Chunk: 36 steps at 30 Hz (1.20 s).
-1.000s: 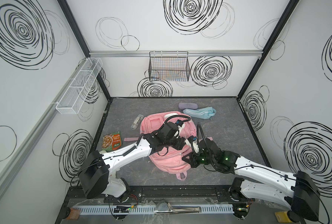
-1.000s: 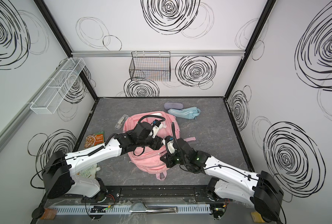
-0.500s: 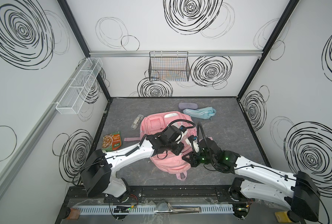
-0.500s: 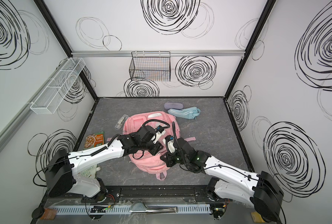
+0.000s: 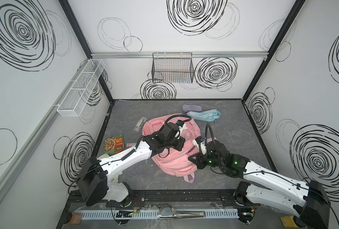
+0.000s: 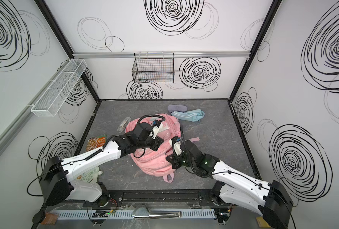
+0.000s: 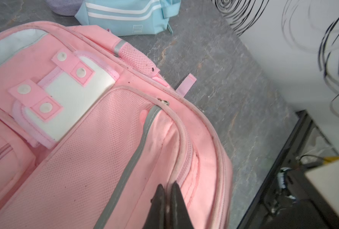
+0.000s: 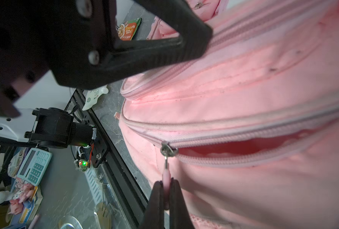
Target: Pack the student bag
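Bag [image 5: 172,161] lies flat mid-tabletop, front pockets up, top loop [image 5: 189,177] toward the near edge. Right hand [image 8: 165,185] is pressed together, pinching the pink zipper pull [image 8: 166,176] just below the slider [image 8: 167,149]. A stretch of zip beside the slider already gapes [image 8: 244,146]. Left hand [image 7: 167,187] is also pressed together on the piped seam of the bag front, apparently nipping that ridge. Step looks like opening the main compartment, since the things to pack are outside it. To do it well, draw the pull along the line of the teeth rather than up or sideways. The left hand should hold the fabric taut as a counter-hold so the bag doesn't slide or bunch. In both top views the fingertips are hidden under the wrists. How much fabric the left hand has can't be told. Inside the gap only dark red shows. Blue pouch [image 5: 203,116], grey case [image 5: 191,108], snack packet [image 5: 115,145] and a small clear item [image 5: 140,124] lie loose; the last is unclear.
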Motion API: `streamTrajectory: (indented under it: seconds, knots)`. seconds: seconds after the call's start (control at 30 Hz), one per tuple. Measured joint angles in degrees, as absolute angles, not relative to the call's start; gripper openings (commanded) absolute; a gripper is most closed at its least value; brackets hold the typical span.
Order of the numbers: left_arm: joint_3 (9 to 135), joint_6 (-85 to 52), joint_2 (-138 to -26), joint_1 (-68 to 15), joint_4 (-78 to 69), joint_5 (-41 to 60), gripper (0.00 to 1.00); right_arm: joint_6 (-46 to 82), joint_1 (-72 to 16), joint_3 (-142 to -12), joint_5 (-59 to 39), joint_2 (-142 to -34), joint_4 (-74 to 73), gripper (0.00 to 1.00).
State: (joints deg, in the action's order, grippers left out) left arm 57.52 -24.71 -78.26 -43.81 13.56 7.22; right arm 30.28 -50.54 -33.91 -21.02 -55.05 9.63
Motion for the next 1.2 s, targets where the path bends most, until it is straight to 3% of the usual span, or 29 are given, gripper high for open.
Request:
streamTrajectory:
  seconds: [0.4, 0.97, 1.2]
  knots:
    - [54.41, -42.61, -77.14, -43.35, 4.75, 6.11, 0.00, 30.44, -59.22, -37.76, -17.34, -62.35, 5.76, 0.00]
    - [54.54, -46.22, -79.72, -42.70, 1.89, 1.06, 0.00, 38.70, -62.85, -42.96, -8.95, -72.99, 5.17, 0.00]
    - [54.15, -47.99, -79.48, -43.03, -1.17, 0.80, 0.00, 36.21, -63.53, -39.79, -7.31, -66.24, 7.09, 0.00]
